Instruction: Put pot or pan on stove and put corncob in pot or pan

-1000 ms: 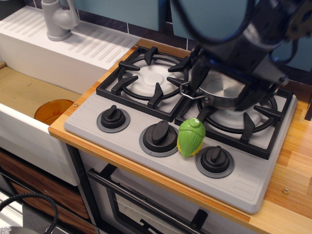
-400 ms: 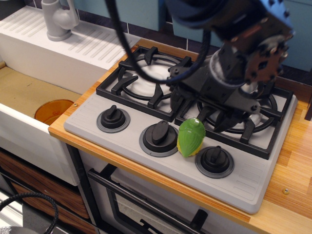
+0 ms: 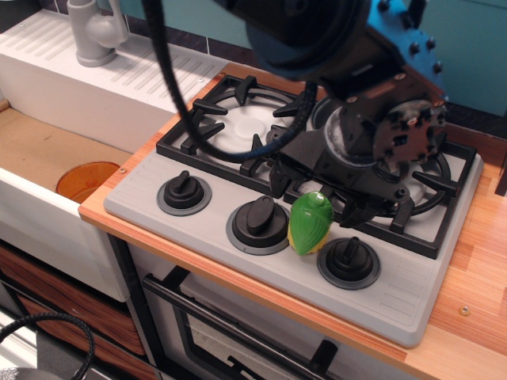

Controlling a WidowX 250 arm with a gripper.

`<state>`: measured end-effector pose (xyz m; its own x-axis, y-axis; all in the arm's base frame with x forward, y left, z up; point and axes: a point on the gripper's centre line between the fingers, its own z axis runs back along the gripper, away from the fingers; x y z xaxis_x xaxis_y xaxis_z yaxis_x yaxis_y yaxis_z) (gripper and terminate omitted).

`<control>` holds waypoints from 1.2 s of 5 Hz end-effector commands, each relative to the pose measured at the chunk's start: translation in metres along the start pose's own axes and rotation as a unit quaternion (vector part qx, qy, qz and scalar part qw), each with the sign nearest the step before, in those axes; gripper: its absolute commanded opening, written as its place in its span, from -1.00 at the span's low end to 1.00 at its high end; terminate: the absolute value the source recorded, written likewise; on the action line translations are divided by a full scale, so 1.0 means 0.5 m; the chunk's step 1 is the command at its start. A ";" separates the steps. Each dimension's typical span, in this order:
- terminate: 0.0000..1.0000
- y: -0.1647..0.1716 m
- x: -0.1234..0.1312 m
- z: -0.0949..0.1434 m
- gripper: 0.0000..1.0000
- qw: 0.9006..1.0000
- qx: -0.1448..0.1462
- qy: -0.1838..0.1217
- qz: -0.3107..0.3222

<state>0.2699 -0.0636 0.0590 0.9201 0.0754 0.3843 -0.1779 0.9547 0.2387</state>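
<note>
The green and yellow corncob point(image 3: 310, 226) stands on the grey stove point(image 3: 214, 212) between the middle and right knobs. My gripper point(image 3: 315, 198) is open just above and behind the corncob. One finger point(image 3: 277, 182) is at the corncob's left and the other point(image 3: 353, 214) at its right; neither holds it. The steel pot sits on the right burner and is almost hidden behind my arm. Only a sliver of its rim point(image 3: 319, 111) shows.
Three black knobs point(image 3: 184, 192) point(image 3: 258, 218) point(image 3: 349, 261) line the stove front. The left burner grate point(image 3: 230, 131) holds nothing. A sink with an orange plate point(image 3: 85, 180) and a grey tap point(image 3: 95, 32) lies to the left. The wooden counter point(image 3: 475, 269) runs along the right.
My gripper has let go of the pot on the right burner. It has moved forward and down, and its open fingers now stand on both sides of the corncob's top.
</note>
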 end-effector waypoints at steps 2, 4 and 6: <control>-1.00 -0.008 0.011 -0.026 1.00 0.999 -0.015 -0.030 0.026; -1.00 -0.005 0.013 -0.021 -1.00 0.999 -0.023 -0.022 0.033; -1.00 -0.005 0.027 0.038 -1.00 0.999 -0.008 0.001 0.039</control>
<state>0.2654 -0.0675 0.0692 0.9244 0.1503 0.3504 -0.2408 0.9428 0.2307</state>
